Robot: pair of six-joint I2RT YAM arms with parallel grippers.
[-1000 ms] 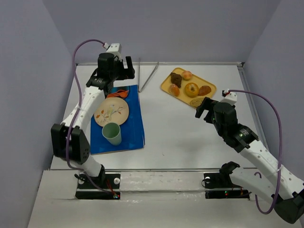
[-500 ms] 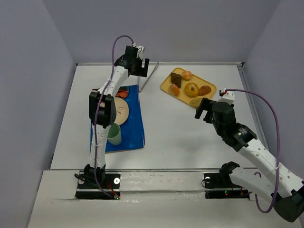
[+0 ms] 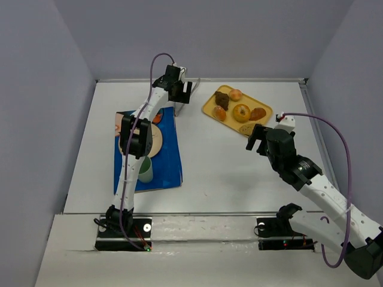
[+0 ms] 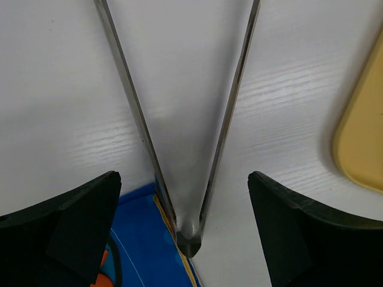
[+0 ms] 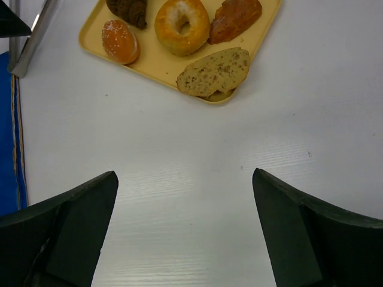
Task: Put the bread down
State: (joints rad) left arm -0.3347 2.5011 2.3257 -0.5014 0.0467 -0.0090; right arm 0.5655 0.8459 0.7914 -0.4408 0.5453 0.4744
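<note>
left arm has swung away from the plate [image 3: 157, 140] and reached out to the far middle of the table [image 5: 191, 137] since a second ago, while the right arm has barely shifted. the left fingers [image 4: 72, 221] are spread wide and hold nothing. they straddle the hinged end of the metal tongs [image 4: 134, 107], which sits at the far corner of the blue mat [image 4: 143, 257]; the two arms of the tongs fan out away from it. the right fingers [image 5: 72, 227] are also wide apart and empty, hovering just near of the yellow tray [image 5: 152, 64].

the bread [image 5: 119, 40] lies on the left side of that tray, beside the ring-shaped bun [image 5: 182, 24], untouched and well apart from the plate on the mat. by my reading the task has hardly begun. the tongs are not yet gripped, and no roll has been lifted or set down. what seems left is taking up the tongs, fetching the bread, and placing it, probably on the plate.
</note>
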